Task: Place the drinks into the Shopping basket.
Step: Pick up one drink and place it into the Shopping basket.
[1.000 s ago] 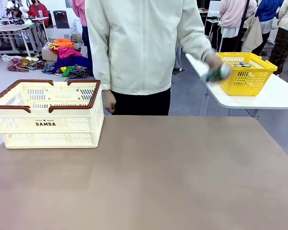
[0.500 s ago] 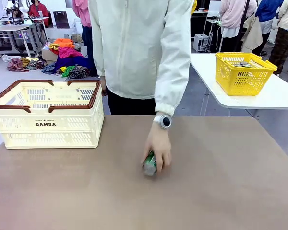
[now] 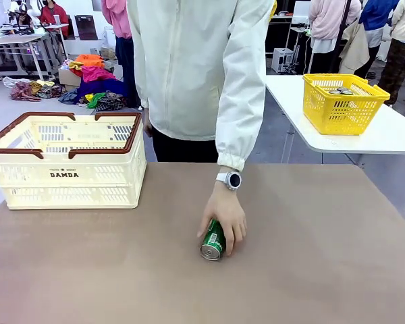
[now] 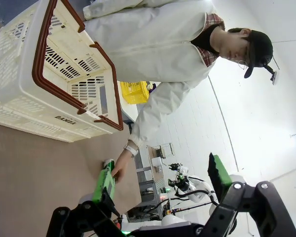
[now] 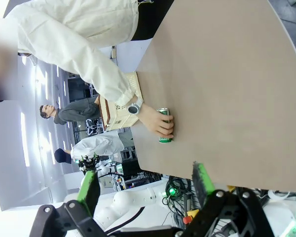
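Note:
A green drink can [image 3: 212, 241] lies on its side in the middle of the brown table, its silver top facing me, and the person's hand [image 3: 224, 212] rests on it. The right wrist view has the same can [image 5: 166, 139] under that hand. The cream Shopping basket [image 3: 67, 158] with brown-red handles stands at the table's far left, and it sits close in the left wrist view [image 4: 54, 74]. My left gripper [image 4: 163, 177] is open with nothing between its green pads. My right gripper [image 5: 145, 182] is open too, off the table edge, well away from the can.
A yellow mesh basket [image 3: 344, 101] sits on a separate white table [image 3: 391, 135] at the far right. The person stands at the far edge, one arm reaching over the middle. Bare tabletop lies between the cream basket and the can.
The person carried the green can from beside the yellow basket to the middle of the table and laid it down on its side. Their hand still rests on it.

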You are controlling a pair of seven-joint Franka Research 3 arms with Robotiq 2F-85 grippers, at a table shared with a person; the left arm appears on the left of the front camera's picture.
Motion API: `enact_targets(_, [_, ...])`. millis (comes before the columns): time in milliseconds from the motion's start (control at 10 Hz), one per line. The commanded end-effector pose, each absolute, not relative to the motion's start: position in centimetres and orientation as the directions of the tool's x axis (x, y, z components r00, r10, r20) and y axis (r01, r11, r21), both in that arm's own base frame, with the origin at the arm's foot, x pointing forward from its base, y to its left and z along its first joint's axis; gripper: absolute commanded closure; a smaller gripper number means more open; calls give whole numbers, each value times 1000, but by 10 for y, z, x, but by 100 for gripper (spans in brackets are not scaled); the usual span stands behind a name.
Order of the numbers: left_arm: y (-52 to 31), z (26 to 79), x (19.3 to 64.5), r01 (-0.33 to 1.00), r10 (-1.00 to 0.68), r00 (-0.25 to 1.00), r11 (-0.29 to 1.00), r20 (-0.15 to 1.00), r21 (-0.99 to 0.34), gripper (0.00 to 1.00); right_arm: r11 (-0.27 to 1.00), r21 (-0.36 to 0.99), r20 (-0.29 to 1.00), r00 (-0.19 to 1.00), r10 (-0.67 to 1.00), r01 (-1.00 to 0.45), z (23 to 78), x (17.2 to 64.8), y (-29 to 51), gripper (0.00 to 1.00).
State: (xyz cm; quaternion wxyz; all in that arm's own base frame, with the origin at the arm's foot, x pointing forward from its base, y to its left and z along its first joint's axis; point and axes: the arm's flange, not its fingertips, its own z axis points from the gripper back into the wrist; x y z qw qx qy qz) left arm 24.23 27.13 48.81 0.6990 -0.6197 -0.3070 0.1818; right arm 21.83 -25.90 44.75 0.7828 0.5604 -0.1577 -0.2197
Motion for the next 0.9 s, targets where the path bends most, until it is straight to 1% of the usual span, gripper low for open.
enact_targets(0, [273, 488, 239, 138, 621, 753, 174, 217, -975, 0, 285, 946, 12, 859, -511, 156, 451, 216, -262, 0])
enact_targets(600, [271, 488, 242, 126, 635, 745, 166, 204, -978, 0, 285, 946, 12, 859, -511, 156, 451, 216, -262, 0])
enact_targets(700, [267, 500, 233, 149, 676, 715, 102, 179, -984, 0, 285, 946, 12, 859, -511, 156, 451, 216, -262, 0])
enact_targets(800, [249, 516, 228, 137, 690, 695, 149, 202, -979, 0, 285, 946, 12, 859, -511, 156, 451, 216, -262, 0])
